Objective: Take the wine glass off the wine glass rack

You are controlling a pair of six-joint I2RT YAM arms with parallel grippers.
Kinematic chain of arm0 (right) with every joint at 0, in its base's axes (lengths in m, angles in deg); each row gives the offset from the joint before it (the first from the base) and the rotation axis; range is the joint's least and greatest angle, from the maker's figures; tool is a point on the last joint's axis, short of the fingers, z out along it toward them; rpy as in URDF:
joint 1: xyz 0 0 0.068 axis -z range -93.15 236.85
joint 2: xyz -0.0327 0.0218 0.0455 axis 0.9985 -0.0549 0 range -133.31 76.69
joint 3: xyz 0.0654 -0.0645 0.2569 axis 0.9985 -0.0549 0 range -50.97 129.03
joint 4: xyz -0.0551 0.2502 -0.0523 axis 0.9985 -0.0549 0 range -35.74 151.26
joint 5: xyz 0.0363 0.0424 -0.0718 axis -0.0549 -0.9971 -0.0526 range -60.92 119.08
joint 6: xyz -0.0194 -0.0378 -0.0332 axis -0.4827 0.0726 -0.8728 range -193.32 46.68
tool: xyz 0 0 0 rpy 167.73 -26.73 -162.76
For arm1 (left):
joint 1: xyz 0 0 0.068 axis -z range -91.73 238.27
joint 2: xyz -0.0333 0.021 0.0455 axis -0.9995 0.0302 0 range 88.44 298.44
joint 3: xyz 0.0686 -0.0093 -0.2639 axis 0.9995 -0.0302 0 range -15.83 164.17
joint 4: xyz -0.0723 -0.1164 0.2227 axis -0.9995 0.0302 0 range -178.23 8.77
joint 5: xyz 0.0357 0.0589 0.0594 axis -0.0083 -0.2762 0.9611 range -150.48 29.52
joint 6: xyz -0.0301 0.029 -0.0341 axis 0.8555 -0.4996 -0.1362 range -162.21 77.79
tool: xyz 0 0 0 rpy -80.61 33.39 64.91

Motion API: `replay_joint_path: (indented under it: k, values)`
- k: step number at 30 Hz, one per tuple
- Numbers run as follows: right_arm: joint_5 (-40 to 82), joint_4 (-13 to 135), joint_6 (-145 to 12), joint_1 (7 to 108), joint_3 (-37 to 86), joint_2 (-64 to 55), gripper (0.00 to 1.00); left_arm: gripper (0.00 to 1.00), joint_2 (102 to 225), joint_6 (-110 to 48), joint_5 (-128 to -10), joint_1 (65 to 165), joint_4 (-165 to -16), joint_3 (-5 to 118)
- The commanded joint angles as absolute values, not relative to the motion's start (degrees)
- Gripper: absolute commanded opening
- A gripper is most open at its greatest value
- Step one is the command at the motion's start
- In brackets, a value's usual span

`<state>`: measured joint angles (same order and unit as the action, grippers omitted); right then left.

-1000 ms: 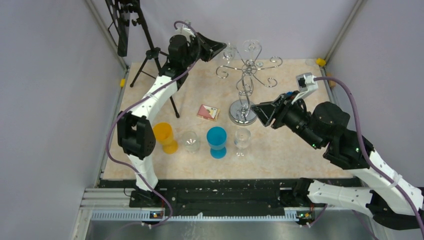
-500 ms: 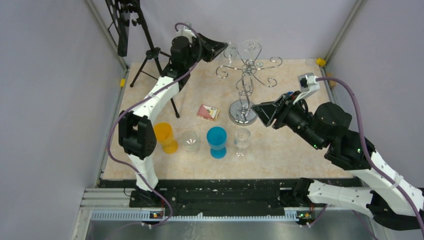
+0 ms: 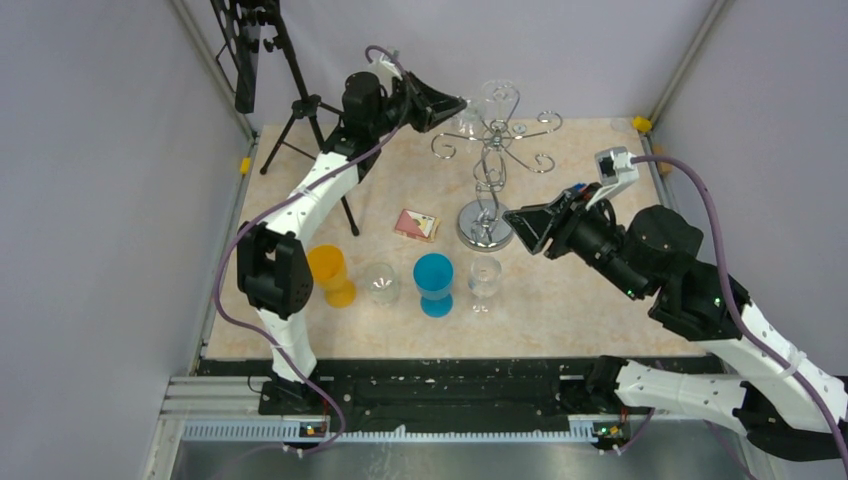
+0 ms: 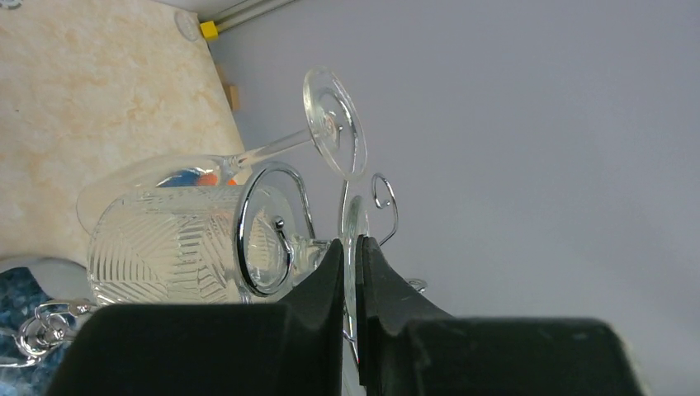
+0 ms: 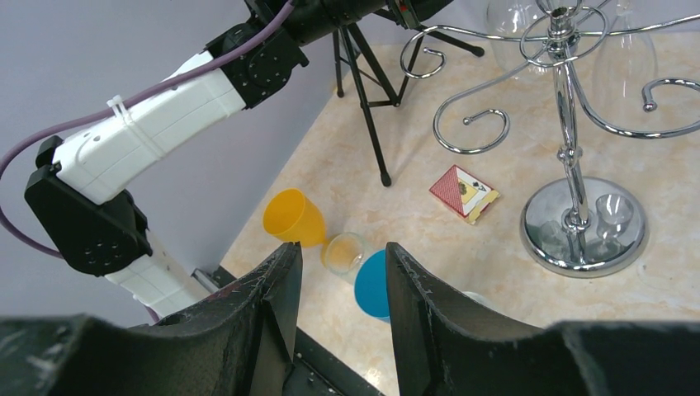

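Now, wine glass (image 4: 165,243): hangs bowl-down on the wine glass rack (image 3: 487,150), at 11 o'clock from its post, at the table's (image 3: 600,290) far side.
Left gripper (image 4: 351,247): my jaws, nearly together, pinch the thin foot disc edge-on, probably to slide it out along the scroll arm.
Right gripper (image 3: 520,222): half-spread, empty, at 3 o'clock of the disc base, likely placed to steady it.
Hard to read: whether the foot has cleared the arm; a second glass (image 4: 334,124) crowds behind; my fingers cut off the stem.

Left gripper (image 3: 458,103) raised, pinched closed; right gripper (image 3: 514,216) higher, parted.
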<state>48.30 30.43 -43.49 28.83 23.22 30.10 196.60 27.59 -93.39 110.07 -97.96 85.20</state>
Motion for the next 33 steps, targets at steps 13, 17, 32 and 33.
replay_joint_path:
  k: [13,17,32,33]
  values:
    - [47.9,33.7,-42.4,28.2,22.2,31.0,0.43,0.0,189.3,15.3,-94.2,110.0,-90.5,87.7]
    - [48.0,34.5,-42.4,28.2,21.6,31.4,0.49,0.0,187.3,12.3,-92.3,109.6,-88.5,87.0]
    - [49.5,36.7,-41.0,28.2,19.8,32.8,0.61,0.0,179.7,8.7,-89.6,108.0,-84.1,84.1]
    - [49.7,36.7,-40.9,28.2,19.8,32.8,0.61,0.0,179.0,8.0,-89.1,108.0,-83.5,84.0]
